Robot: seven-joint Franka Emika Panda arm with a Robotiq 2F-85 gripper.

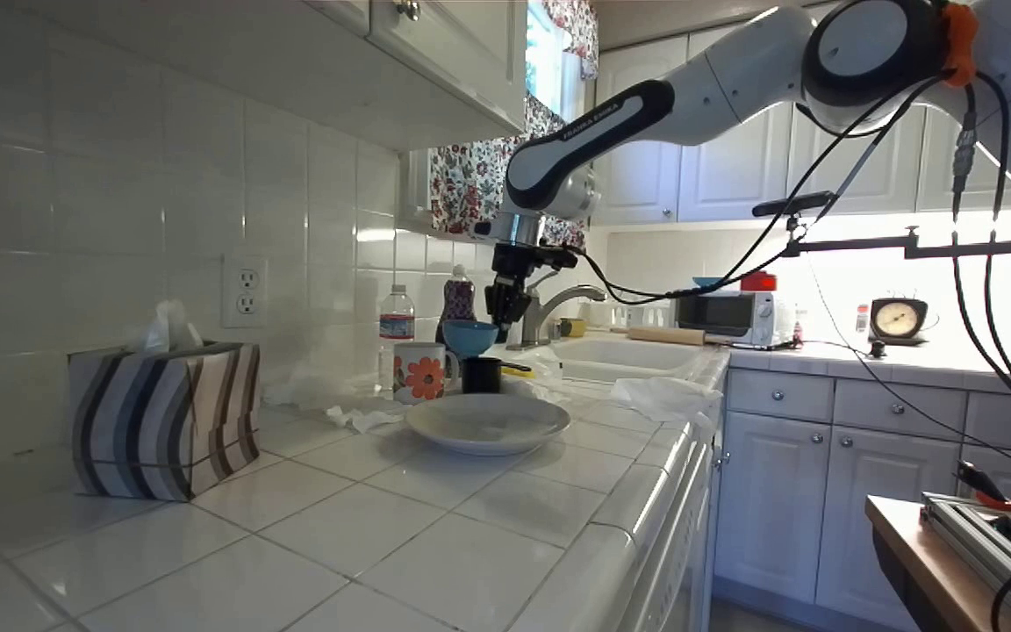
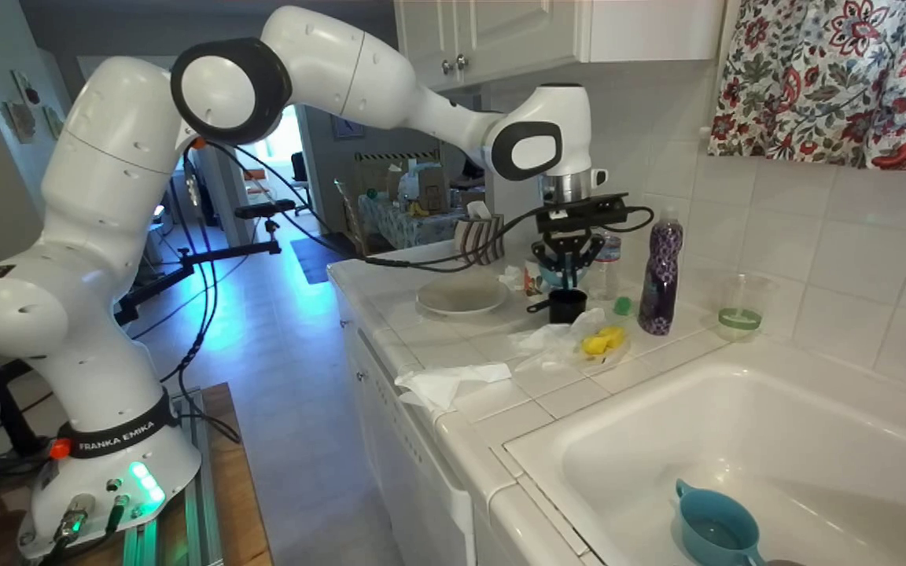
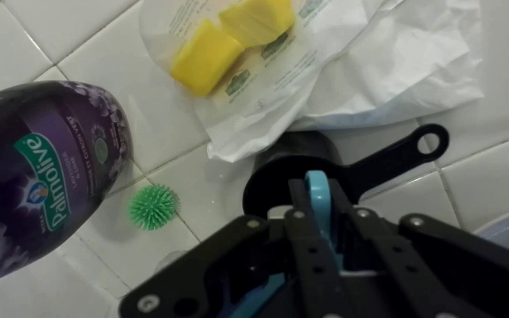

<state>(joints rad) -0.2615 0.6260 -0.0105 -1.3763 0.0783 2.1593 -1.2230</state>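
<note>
My gripper (image 1: pixel 505 330) is shut on the handle of a light blue cup (image 1: pixel 469 337), above the tiled counter. In the wrist view the fingers (image 3: pixel 315 182) pinch the blue handle (image 3: pixel 320 196) between them; most of the cup is hidden behind the gripper. In an exterior view the gripper (image 2: pixel 569 281) partly covers the blue cup (image 2: pixel 550 277). Just below the fingertips stands a black cup with a long flat handle (image 3: pixel 396 165), upright on the counter. The black cup shows in both exterior views (image 1: pixel 481 376) (image 2: pixel 567 308).
A plate (image 1: pixel 488 426), flowered mug (image 1: pixel 418 373), water bottle (image 1: pixel 397 316) and tissue box (image 1: pixel 163 421) stand nearby. A purple soap bottle (image 3: pixel 47 176), green spiky ball (image 3: pixel 153 206) and yellow pieces (image 3: pixel 208 57) on wrapping lie close. The sink (image 2: pixel 579 464) holds another blue cup (image 2: pixel 716 527).
</note>
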